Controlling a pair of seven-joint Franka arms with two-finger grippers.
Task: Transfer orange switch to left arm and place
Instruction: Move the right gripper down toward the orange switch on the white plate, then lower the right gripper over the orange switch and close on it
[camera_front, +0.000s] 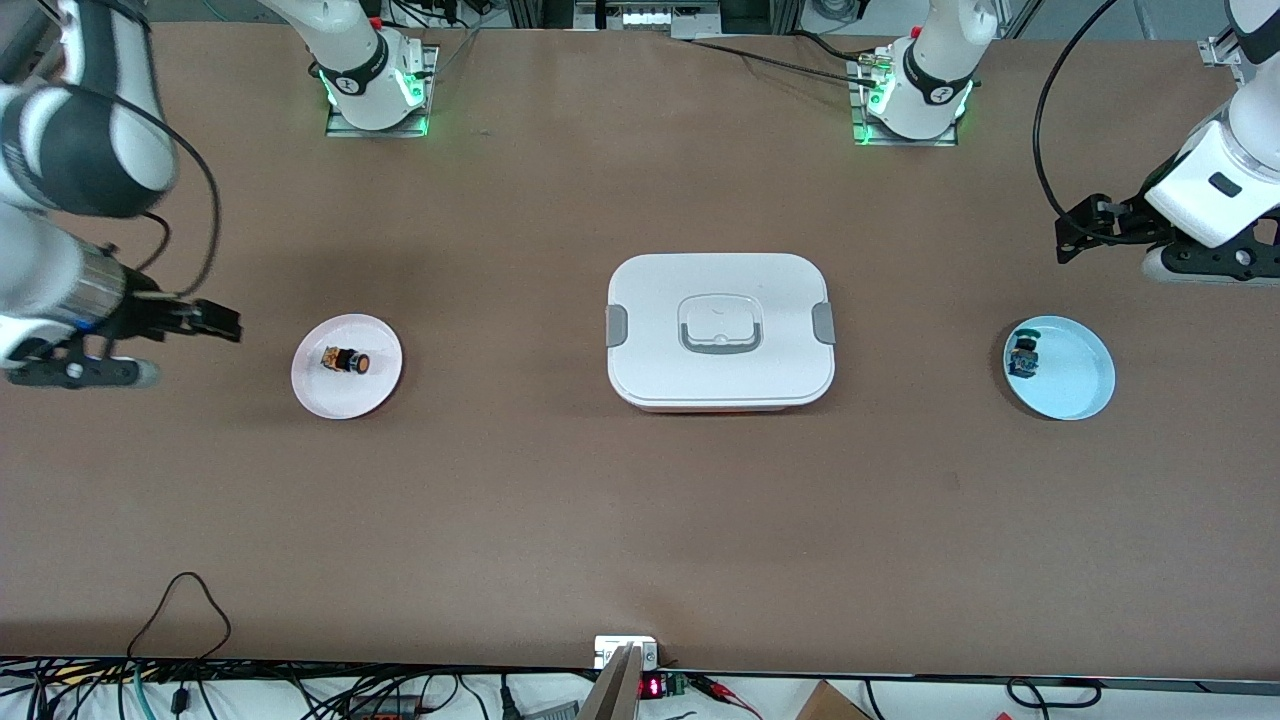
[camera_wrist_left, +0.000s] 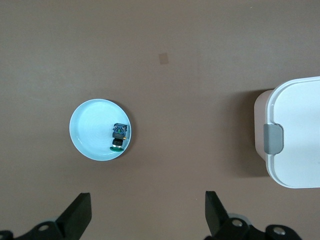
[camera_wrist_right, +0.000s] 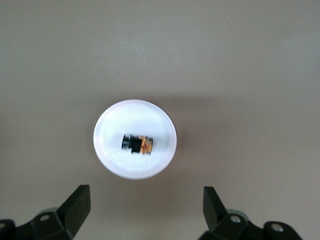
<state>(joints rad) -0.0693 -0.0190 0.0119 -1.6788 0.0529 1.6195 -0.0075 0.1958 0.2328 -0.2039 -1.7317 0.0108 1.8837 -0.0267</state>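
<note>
Nothing done yet. Tiny orange-brown switch with black knob (camera_front: 346, 359) lies on pale pink round plate (camera_front: 312, 385), toward right arm's end.

Right gripper (camera_wrist_right: 145, 210) hovers near plate, fingers spread, empty.

Left gripper (camera_wrist_left: 148, 217) spread too, over table near light blue round plate (camera_front: 1085, 385) (holds blue switch (camera_front: 1024, 355)).

Big white plastic box with grey clips (camera_front: 720, 330) sits between plates.

Pickup, handover, placement all remain.

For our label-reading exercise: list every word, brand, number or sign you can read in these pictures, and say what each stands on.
No text can be read.
Red digits glow on a small display at the table edge nearest the front camera: too small to read.
Round marks on both arm bases: too small to read.
Box, plates and both switches: no writing visible.
</note>
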